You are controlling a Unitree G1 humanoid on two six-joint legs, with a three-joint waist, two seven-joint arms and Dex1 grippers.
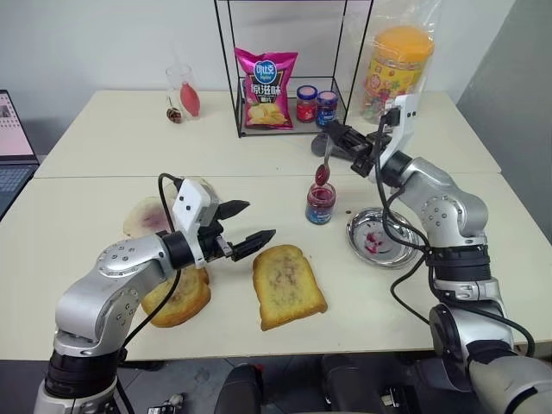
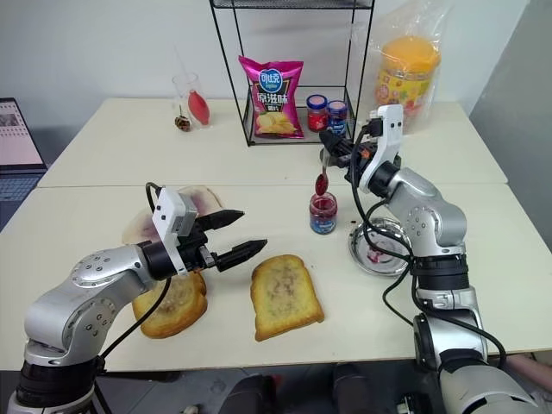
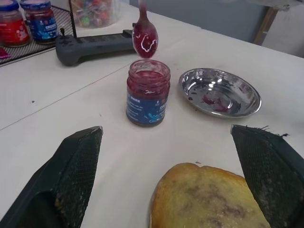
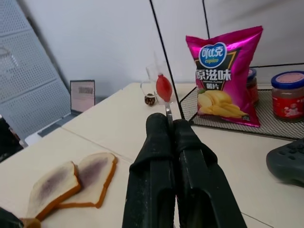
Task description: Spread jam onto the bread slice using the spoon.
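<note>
Jam (image 1: 321, 203) jar sat just behind the bread (image 1: 287, 285), and the right gripper (image 1: 338, 143) pinched the spoon (image 1: 323, 172) right above it (probably so drips fell back in). Left gripper (image 1: 243, 228) hung spread wide beside the bread, likely ready to steady it.

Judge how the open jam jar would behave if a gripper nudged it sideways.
The jam jar is short and stands on a flat base, so it would likely slide rather than tip. Its glass probably makes it heavy for its size and slippery. It has no lid, so a hard knock could spill jam.
</note>
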